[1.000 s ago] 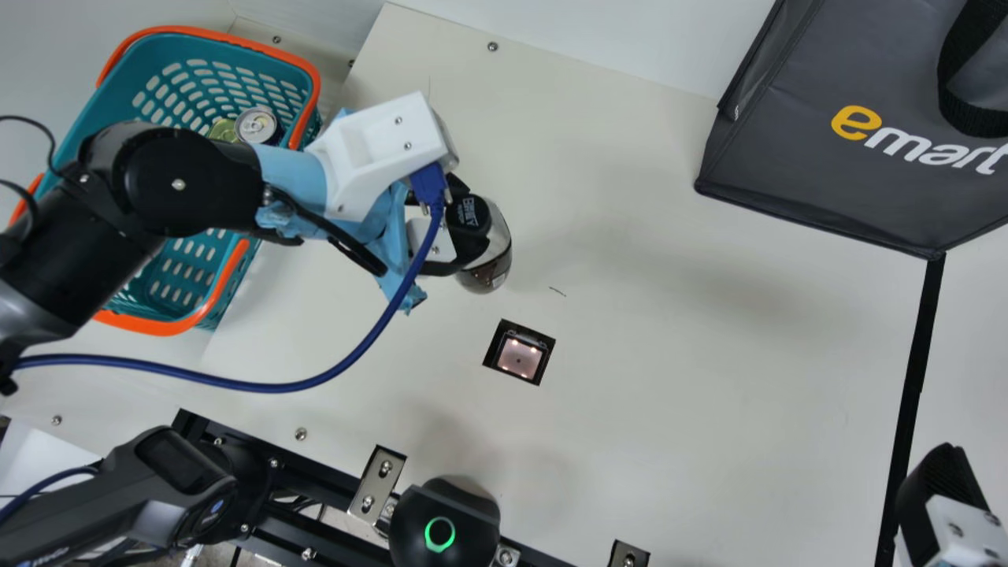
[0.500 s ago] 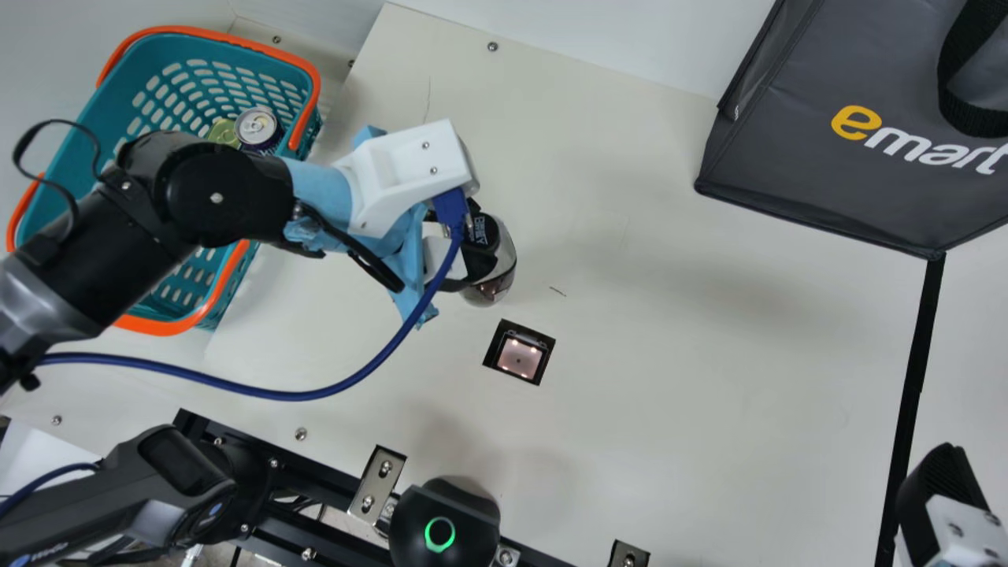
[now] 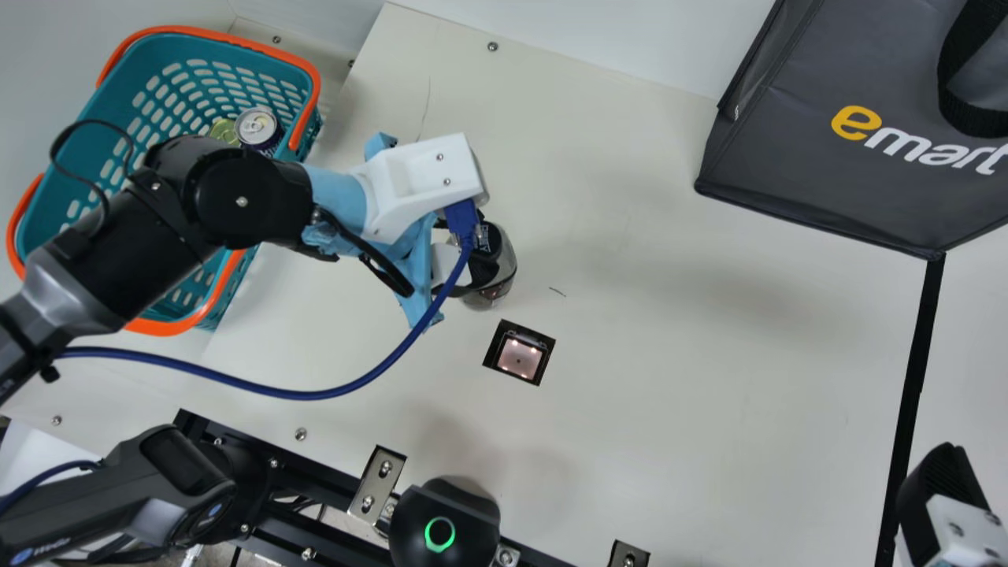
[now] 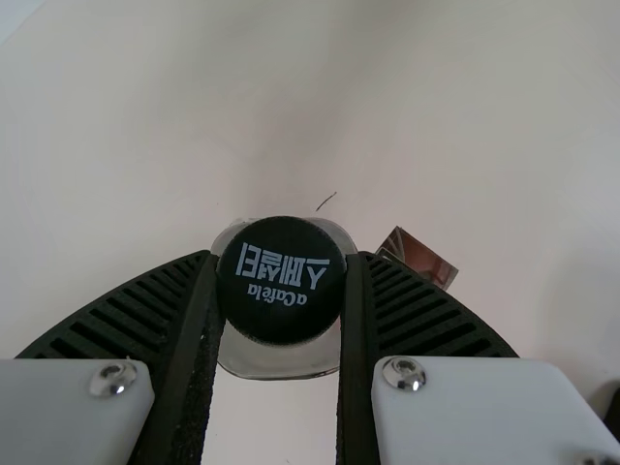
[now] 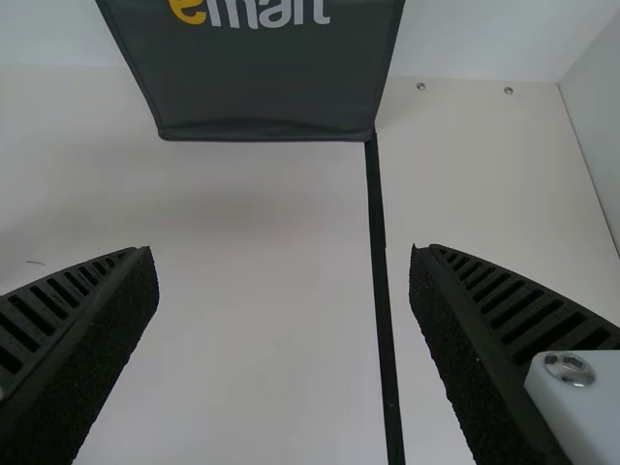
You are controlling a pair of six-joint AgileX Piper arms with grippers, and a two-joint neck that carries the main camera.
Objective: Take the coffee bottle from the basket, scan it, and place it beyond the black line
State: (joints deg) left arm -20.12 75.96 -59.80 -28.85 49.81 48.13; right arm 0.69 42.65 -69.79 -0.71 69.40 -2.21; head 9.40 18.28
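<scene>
My left gripper (image 3: 471, 256) holds the coffee bottle (image 3: 498, 276) by its black cap, just up and left of the scanner window (image 3: 520, 356) in the main view. In the left wrist view the left gripper (image 4: 281, 300) is shut on the cap of the coffee bottle (image 4: 282, 281), and part of the scanner window (image 4: 418, 258) shows beside one finger. My right gripper (image 3: 941, 492) is at the main view's lower right corner. In the right wrist view the right gripper (image 5: 284, 262) stands open, with the black line (image 5: 378, 252) running between its fingers.
The teal basket (image 3: 213, 47) with cans (image 3: 257, 126) inside lies under my left arm. A dark shopping bag (image 3: 819, 157) stands at the upper right, above the black line's end. The base end of my left arm sits at the lower left.
My left arm has moved right and slightly down in the main view, carrying the bottle nearer the scanner window; the bottle now looks more upright. The right gripper has kept still.
</scene>
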